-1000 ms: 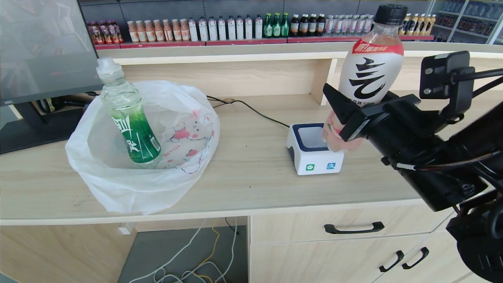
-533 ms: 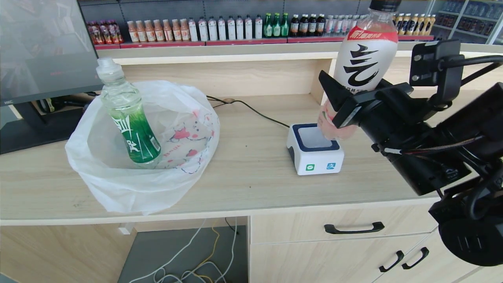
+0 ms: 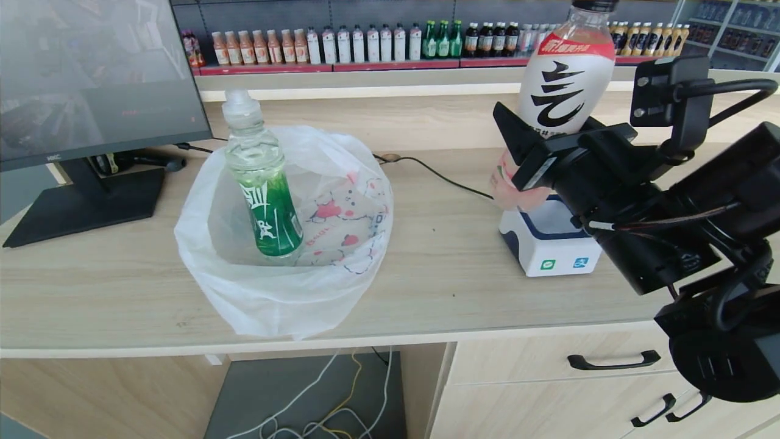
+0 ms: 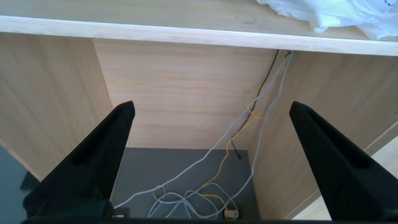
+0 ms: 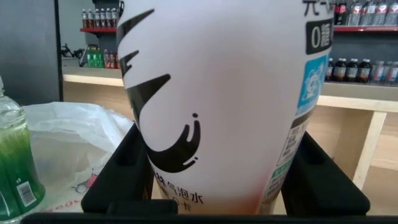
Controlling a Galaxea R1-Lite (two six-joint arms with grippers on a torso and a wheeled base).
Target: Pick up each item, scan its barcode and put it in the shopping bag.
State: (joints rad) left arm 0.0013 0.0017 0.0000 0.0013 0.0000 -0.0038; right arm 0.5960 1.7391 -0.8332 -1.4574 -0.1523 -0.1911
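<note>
My right gripper [image 3: 551, 143] is shut on a white-and-pink drink bottle [image 3: 567, 91], holding it upright by its lower half. The bottle's base hangs just above the back left corner of the white barcode scanner [image 3: 551, 253]. In the right wrist view the bottle [image 5: 224, 106] stands between the black fingers [image 5: 118, 180]. The white plastic shopping bag [image 3: 283, 286] lies open at the counter's middle, with a green-labelled bottle [image 3: 262, 183] leaning inside it. My left gripper [image 4: 208, 168] is open, below the counter's edge.
A monitor [image 3: 91, 73] on its stand is at the counter's back left. The scanner's black cable [image 3: 439, 177] runs across the counter behind the bag. Drawers [image 3: 609, 363] sit under the counter at right; loose cables [image 4: 211, 186] lie underneath it.
The head camera has shifted, so everything sits further right. My right gripper carried the white-and-pink bottle left, from over the right side of the scanner to over its back left corner.
</note>
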